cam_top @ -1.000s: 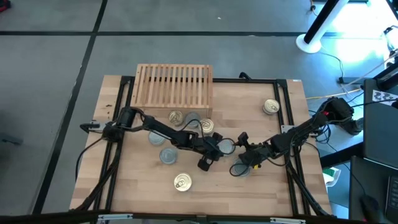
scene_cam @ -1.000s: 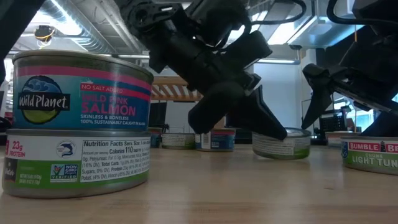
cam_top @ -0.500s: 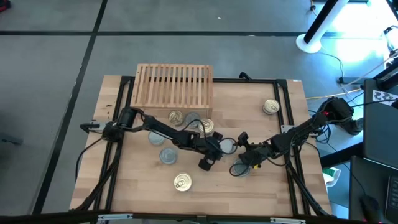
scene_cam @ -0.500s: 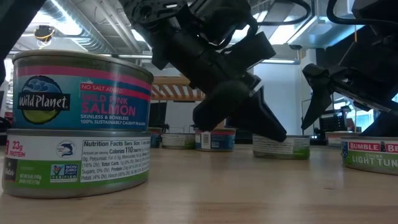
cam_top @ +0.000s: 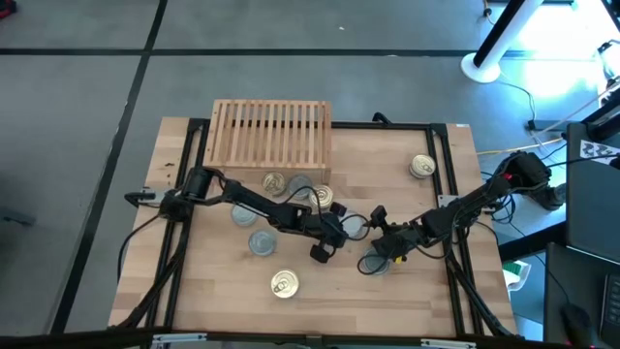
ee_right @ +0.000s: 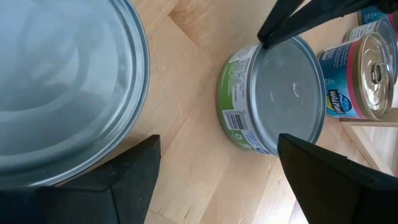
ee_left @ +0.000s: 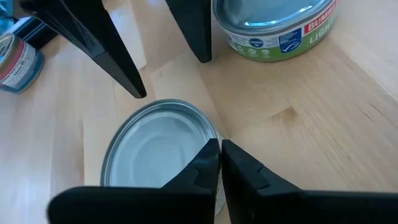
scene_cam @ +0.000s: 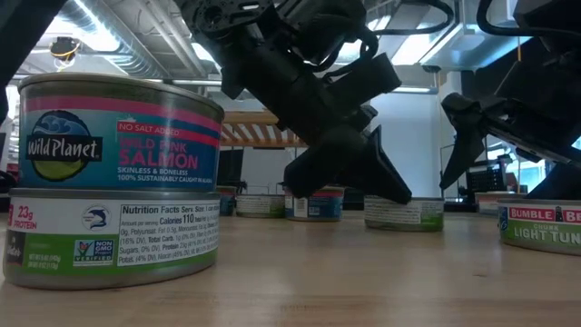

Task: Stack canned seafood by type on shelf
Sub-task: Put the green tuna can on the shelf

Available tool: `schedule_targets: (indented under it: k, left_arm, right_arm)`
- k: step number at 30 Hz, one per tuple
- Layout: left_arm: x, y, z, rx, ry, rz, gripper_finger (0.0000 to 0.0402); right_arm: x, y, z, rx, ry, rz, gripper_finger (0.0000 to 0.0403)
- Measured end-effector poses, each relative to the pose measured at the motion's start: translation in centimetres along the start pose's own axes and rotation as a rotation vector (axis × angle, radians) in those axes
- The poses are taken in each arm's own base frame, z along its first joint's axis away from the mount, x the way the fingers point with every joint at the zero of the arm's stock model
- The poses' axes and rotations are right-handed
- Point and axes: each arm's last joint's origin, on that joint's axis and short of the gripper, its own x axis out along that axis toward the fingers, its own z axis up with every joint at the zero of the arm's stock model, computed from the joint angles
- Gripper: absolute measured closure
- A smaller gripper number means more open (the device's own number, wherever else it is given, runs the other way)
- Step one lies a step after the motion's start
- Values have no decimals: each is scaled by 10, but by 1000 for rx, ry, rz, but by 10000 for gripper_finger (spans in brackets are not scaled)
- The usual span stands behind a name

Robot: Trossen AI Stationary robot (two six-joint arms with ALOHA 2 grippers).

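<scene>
In the high view my left gripper reaches to the table's middle, shut, its tips at a silver-lidded, green-labelled tin. My right gripper is open and hangs just right of that tin, above a second silver-lidded tin, touching nothing. The slatted light-wood shelf stands at the far edge with nothing on it. Other tins stand flat on the tabletop, gold-lidded and silver-lidded. My left gripper meets the green-labelled tin with its shut fingertips on the lid's rim, on the side facing the table's front edge. The fingers slant down from the table's left. The tin stands flat on the wood.
A gold-lidded stack of two tins stands near the front edge and fills the low view's left. A Bumble Bee tuna tin sits at that view's right. Bare wood lies between the shelf and the right-hand gold tin.
My left gripper has moved slightly toward the table's far edge, still shut, and the green-labelled tin has slid a little the same way along the wood. My right gripper has kept still.
</scene>
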Motion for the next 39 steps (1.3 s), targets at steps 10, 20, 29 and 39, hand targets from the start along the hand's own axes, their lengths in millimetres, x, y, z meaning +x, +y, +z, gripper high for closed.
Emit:
schedule_targets:
  k: [10,20,29,39]
  left_arm:
    - [-1,-6,3,27,-5,-7,400]
    - [-5,-3,7,-34,-31,0,401]
    - [-7,-4,6,-47,-12,-30,401]
    - [-10,-17,6,-18,24,-78,401]
  right_arm:
    - [0,-2,3,68,-28,-32,84]
    - [0,-4,3,67,-5,-96,84]
    - [0,-5,3,68,5,-122,84]
    - [3,-12,3,256,-37,-99,84]
